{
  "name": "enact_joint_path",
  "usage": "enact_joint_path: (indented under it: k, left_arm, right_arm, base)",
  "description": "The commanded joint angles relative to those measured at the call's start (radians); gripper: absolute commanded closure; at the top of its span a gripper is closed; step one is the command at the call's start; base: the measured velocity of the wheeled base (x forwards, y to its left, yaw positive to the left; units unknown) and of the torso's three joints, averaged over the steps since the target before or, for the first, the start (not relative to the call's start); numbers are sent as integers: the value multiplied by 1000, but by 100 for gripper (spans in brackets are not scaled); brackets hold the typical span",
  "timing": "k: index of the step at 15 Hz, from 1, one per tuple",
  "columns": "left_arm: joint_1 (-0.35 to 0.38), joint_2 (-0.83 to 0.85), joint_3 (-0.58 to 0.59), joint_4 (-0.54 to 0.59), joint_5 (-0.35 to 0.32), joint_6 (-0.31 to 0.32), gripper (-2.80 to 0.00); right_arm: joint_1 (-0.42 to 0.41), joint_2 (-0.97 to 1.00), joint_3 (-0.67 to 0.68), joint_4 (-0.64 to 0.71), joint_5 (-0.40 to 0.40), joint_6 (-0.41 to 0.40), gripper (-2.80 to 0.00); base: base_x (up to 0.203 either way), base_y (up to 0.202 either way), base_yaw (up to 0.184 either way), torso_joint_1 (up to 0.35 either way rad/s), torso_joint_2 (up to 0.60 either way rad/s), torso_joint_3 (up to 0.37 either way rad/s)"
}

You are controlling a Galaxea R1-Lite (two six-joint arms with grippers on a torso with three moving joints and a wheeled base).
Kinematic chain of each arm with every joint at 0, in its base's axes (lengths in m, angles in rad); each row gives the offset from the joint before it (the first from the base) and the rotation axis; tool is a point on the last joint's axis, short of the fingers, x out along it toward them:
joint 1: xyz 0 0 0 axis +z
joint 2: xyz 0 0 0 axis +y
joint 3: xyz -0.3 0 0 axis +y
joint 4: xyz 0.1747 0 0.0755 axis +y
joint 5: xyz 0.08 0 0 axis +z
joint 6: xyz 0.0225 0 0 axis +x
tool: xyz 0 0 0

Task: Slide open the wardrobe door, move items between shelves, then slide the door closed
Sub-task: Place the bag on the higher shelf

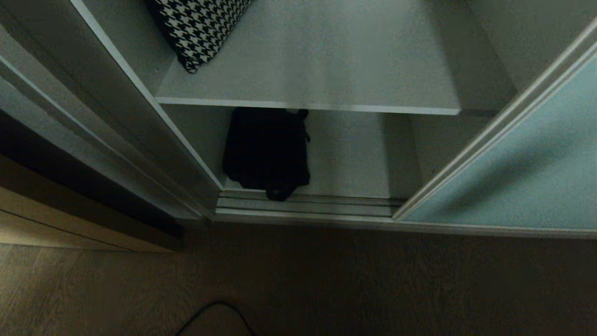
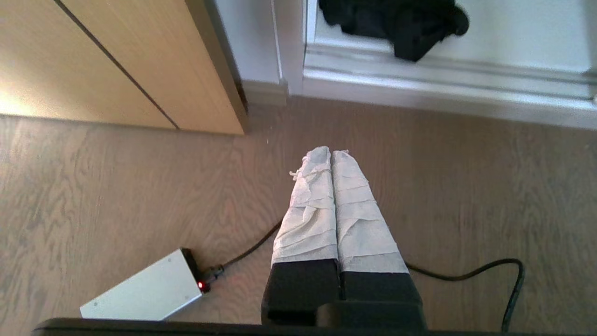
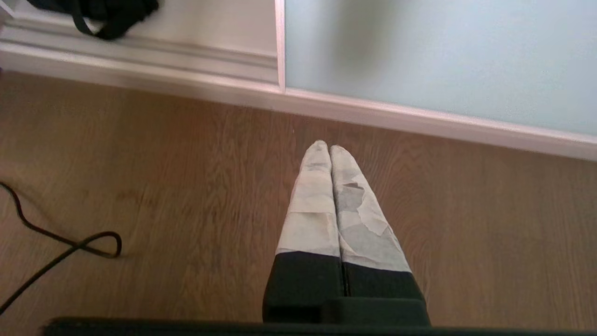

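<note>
The left gripper (image 2: 331, 151) hangs over the wood-grain floor (image 2: 116, 186) with its tape-wrapped fingers (image 2: 310, 210) pressed flat together, holding nothing. The right gripper (image 3: 330, 147) does the same over the floor, its taped fingers (image 3: 312, 210) closed against each other and empty. Neither arm appears in the head view.

Under the left gripper a black cable (image 2: 466, 275) runs across the boards to a small silver box (image 2: 144, 294) with a red light, lying on the floor. Beyond it stands a beige wooden panel (image 2: 116, 60), and past that the ribbed silver floor track (image 2: 443, 79) of the wardrobe.

The sliding wardrobe door (image 1: 522, 172), frosted pale blue-green glass in a slim pale frame, stands pushed to the robot's right, leaving the compartment open. From the right wrist its lower edge (image 3: 419, 51) meets the floor track just ahead of the closed fingers.

Inside, the black fabric bag (image 1: 267, 150) lies on the wardrobe's bottom board (image 1: 350, 154), toward the left side, with a strap end drooping over the front edge onto the track. Above it, the houndstooth bag (image 1: 198, 28) rests on the upper shelf (image 1: 326, 70), at its left rear, partly cut off by the frame's top edge. The rest of that shelf is bare grey-white board.
</note>
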State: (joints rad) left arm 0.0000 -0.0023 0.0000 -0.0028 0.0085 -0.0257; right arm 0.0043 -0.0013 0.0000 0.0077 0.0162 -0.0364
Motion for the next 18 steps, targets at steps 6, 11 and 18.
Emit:
enact_joint_path:
  k: [6,11,18]
  left_arm:
    - [0,4,2,0,-1,-2,0]
    - [0,4,2,0,-1,-2,0]
    - [0,4,2,0,1,-3,0]
  right_arm:
    - [0,0,0,0,1,0,0]
    - [0,0,0,0,1,0,0]
    - [0,0,0,0,1,0,0]
  base:
    - [0,0,0,4,2,-198]
    - [0,0,0,2,6,-200]
    - [0,0,0,2,4,-198]
